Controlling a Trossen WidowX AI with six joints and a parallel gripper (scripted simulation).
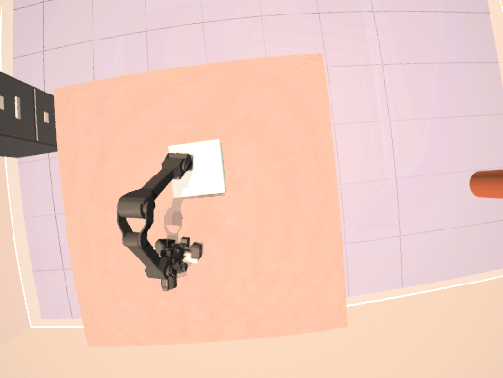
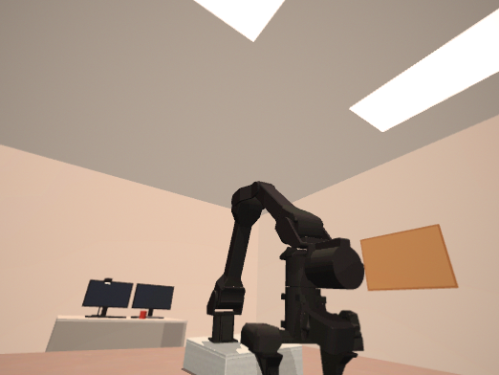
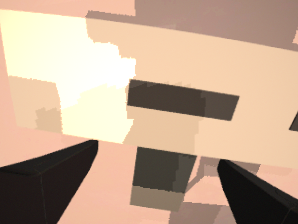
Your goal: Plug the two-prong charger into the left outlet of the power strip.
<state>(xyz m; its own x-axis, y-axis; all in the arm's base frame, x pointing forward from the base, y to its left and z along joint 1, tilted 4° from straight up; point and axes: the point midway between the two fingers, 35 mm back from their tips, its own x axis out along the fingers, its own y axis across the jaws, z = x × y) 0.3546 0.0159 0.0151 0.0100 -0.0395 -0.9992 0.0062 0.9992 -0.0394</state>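
The power strip [image 3: 250,75] runs as a pale band across the wrist view, partly brightly lit, with a dark rectangular outlet area [image 3: 182,100] near the middle and another dark patch at the right edge. A dark block, seemingly the charger [image 3: 161,170], shows against the strip's near edge, with a paler lower part. Its prongs cannot be made out. My gripper [image 3: 158,154] is wide open, its fingertips on either side of the block and apart from it. In the top view the arm hides most of this area; a bright bit of the strip [image 1: 191,259] shows.
A white square base block [image 1: 207,169] [image 2: 206,359] carries the arm on the peach table top [image 1: 270,193]. The folded arm [image 1: 137,207] [image 2: 239,253] arches between the base and the gripper. A dark cabinet [image 1: 24,130] stands past the table's left edge.
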